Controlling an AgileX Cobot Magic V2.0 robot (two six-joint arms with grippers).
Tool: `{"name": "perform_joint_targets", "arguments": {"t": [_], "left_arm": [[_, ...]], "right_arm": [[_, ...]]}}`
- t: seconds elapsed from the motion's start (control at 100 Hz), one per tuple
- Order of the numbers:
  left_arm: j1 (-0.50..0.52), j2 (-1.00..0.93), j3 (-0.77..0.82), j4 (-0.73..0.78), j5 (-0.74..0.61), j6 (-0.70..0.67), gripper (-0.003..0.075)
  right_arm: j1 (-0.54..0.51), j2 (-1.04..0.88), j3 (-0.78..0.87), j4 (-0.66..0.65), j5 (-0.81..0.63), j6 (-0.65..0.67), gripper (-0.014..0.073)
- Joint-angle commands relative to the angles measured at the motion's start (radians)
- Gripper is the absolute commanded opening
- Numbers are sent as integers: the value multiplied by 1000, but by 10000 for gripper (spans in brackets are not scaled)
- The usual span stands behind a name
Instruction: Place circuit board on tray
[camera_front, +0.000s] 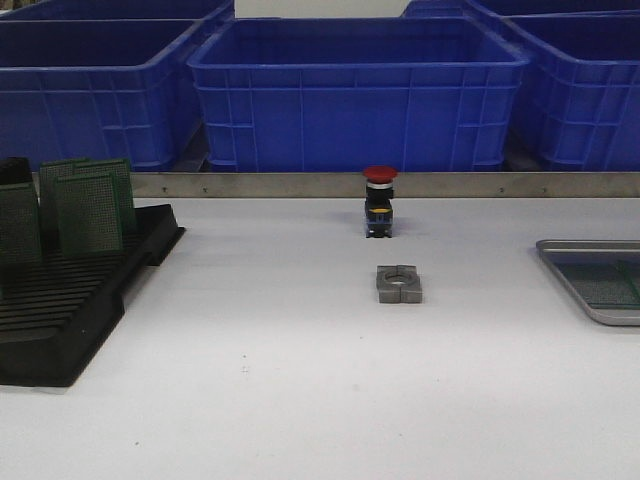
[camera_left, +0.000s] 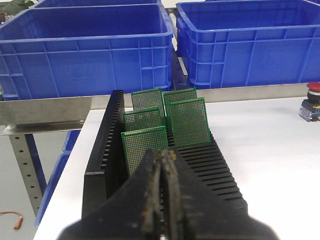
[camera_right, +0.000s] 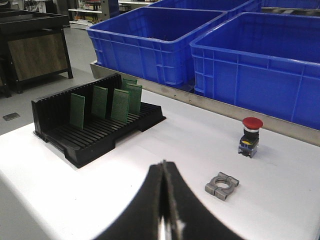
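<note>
The left wrist view shows the left gripper (camera_left: 165, 165), fingers pressed together on nothing, just in front of the nearest circuit board (camera_left: 145, 148) standing upright in the black rack (camera_left: 102, 150), so this arm is nearer than the likewise clenched right gripper (camera_right: 164, 175), while the tray (camera_front: 570, 275) lies far right.

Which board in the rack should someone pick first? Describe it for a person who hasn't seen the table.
Find the black slotted rack on the robot's left side of the white table, in front of the blue crates. Five green boards stand upright in it. Probably take the nearest board, closest to the left tool; the other four stand behind it.
</note>
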Motion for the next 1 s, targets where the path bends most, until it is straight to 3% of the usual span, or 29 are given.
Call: {"name": "perform_joint_targets", "arguments": {"t": [0.0, 0.66, 0.8, 0.89, 0.99], "left_arm": [[0, -32, 48, -11, -82, 1, -20], [0, -32, 48, -11, -82, 1, -20], [0, -32, 48, -11, -82, 1, -20], [0, -32, 48, -11, -82, 1, -20], [0, -32, 48, -11, -82, 1, -20]], "right_arm": [[1, 9, -24, 15, -14, -9, -60], [1, 9, -24, 15, -18, -9, -60], [-26, 5, -21, -20, -205, -8, -60], [-75, -9, -15, -126, -292, 47, -60], [-150, -36, 1, -388, -299, 293, -60]]}}
